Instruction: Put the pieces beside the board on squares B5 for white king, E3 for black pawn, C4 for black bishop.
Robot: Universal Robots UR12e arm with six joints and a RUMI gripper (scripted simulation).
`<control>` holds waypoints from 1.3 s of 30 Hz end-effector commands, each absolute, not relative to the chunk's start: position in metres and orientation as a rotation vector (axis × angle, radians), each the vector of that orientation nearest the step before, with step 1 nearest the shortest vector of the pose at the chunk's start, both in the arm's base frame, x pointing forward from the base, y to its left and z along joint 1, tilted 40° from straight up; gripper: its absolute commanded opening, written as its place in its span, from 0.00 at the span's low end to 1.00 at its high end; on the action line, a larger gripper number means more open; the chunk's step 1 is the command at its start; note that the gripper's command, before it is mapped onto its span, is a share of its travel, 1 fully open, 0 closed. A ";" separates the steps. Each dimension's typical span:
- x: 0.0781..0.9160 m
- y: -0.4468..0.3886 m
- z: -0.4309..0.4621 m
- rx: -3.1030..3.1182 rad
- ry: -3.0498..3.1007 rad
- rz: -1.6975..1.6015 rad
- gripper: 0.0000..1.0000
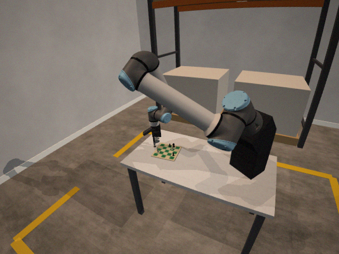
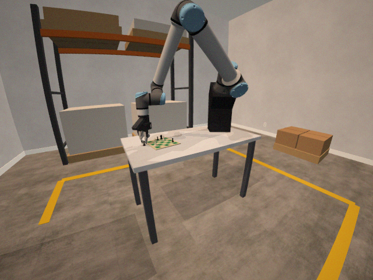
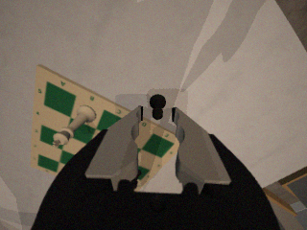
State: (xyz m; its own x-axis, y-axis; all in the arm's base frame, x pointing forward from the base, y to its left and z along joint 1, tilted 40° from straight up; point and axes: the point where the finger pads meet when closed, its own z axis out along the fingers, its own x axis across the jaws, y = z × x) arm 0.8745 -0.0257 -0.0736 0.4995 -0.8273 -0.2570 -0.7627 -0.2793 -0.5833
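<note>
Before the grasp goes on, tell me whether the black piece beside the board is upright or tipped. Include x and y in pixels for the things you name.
Upright: the black piece point(image 1: 154, 145) point(image 2: 144, 143) point(image 3: 157, 103) stands on its base in the exterior view.
</note>
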 end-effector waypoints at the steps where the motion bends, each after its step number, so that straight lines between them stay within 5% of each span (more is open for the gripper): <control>1: 0.875 -0.026 -0.073 -2.082 1.299 -0.127 0.22; 26: 0.875 -0.026 -0.073 -2.082 1.299 -0.127 0.22; 27: 0.875 -0.026 -0.073 -2.082 1.299 -0.127 0.00; 39: 0.875 -0.026 -0.073 -2.082 1.299 -0.127 0.00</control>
State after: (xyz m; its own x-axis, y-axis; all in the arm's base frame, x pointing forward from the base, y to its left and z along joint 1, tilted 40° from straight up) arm 0.8745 -0.0257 -0.0736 0.4995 -0.8273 -0.2570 -0.7627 -0.2793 -0.5833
